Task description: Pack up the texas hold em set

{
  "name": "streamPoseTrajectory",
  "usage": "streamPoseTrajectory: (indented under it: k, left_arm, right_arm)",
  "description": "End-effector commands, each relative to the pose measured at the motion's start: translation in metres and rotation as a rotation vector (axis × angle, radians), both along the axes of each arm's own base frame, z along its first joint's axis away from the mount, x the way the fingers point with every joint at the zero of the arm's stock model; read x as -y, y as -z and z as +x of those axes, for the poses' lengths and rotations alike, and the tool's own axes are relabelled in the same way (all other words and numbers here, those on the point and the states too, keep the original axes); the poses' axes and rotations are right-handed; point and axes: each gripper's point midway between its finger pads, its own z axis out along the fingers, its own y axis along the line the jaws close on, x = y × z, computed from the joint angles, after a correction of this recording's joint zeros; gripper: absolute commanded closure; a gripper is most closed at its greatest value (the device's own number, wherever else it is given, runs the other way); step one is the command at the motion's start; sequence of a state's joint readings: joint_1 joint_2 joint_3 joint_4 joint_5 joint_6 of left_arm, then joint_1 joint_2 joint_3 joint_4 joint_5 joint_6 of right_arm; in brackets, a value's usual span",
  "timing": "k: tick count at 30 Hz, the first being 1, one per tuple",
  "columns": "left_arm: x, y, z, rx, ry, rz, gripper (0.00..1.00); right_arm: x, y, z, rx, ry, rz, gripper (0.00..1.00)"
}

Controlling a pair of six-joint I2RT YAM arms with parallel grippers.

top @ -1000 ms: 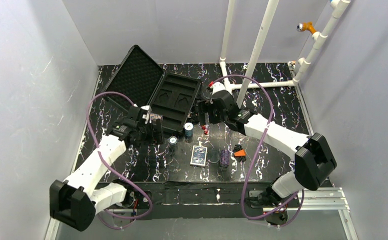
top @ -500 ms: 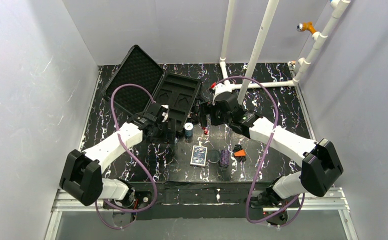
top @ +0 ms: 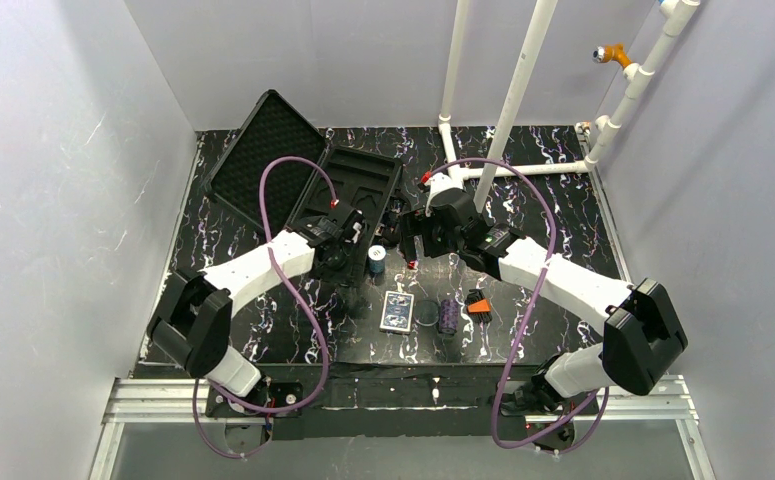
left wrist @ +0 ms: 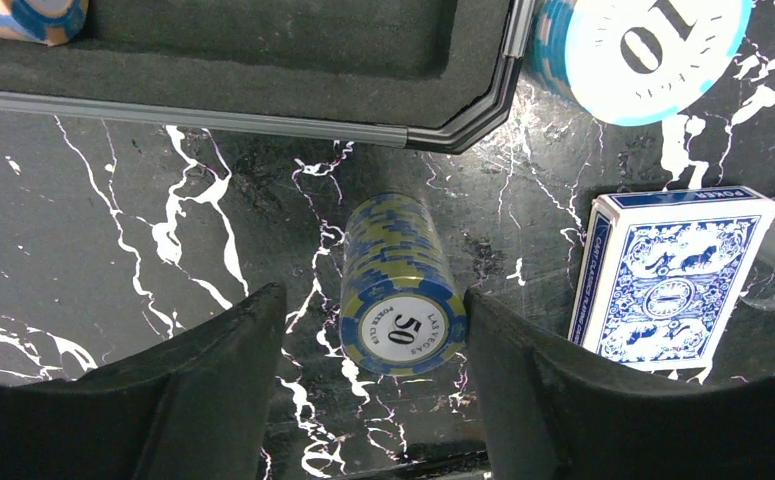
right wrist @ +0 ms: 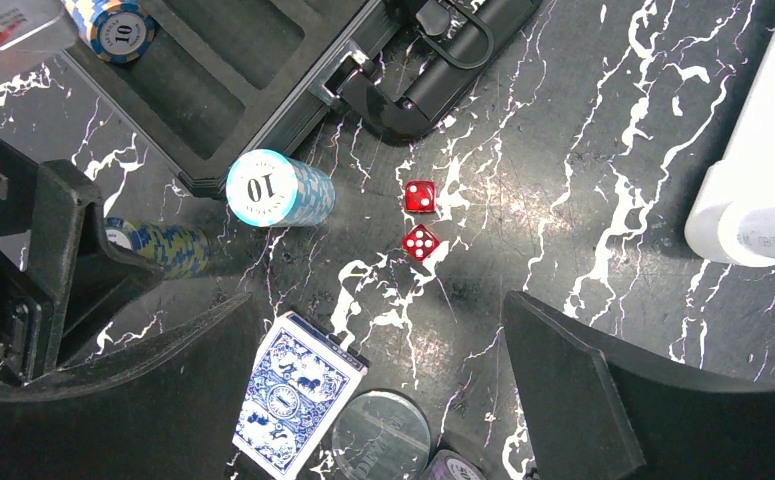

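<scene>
Chip roll (left wrist: 400, 290) — blue-yellow, stands upright on table, between left gripper (left wrist: 371, 298) fingers, case (left wrist: 213, 112) rim just beyond fingertips. Likely dense, heavy for size; loose smooth discs — may fan apart or roll. Pinch across curved sides, mid-length. Jaws apart, straddling it. Card deck (left wrist: 668, 275) crowds one finger's outer side; teal roll (left wrist: 643, 50) farther ahead. Right gripper (right wrist: 378, 300) spread wide, empty, above dice (right wrist: 420, 196).

Black case (top: 353, 185), lid open, at eleven o'clock; teal chip roll (top: 376, 262) upright beside it; blue-backed deck (top: 397, 311) at six.
</scene>
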State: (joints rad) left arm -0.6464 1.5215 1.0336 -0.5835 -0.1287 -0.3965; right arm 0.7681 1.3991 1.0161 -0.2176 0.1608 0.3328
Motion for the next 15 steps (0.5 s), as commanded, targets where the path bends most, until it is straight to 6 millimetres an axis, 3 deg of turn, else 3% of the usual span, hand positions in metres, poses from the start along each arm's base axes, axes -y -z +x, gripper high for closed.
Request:
streamPoseTrajectory:
  k: [1,8,15]
  left_arm:
    - [0.0011,-0.003,0.0037,0.009,0.008,0.035,0.39]
    - [0.001,-0.0011,-0.0001,-0.002,0.009,0.055,0.49]
    - [0.0072,-0.0032,-0.0031,-0.006,0.028,0.04,0.88]
  right_arm:
    - [0.0006,-0.0086,-0.0004,0.034,-0.01,0.015,0.02]
    - [0.0002,-0.005,0.0,0.029,-0.01,0.009,0.02]
    - [0.0001,-0.0013,-0.0001,0.025,-0.015,0.002,0.02]
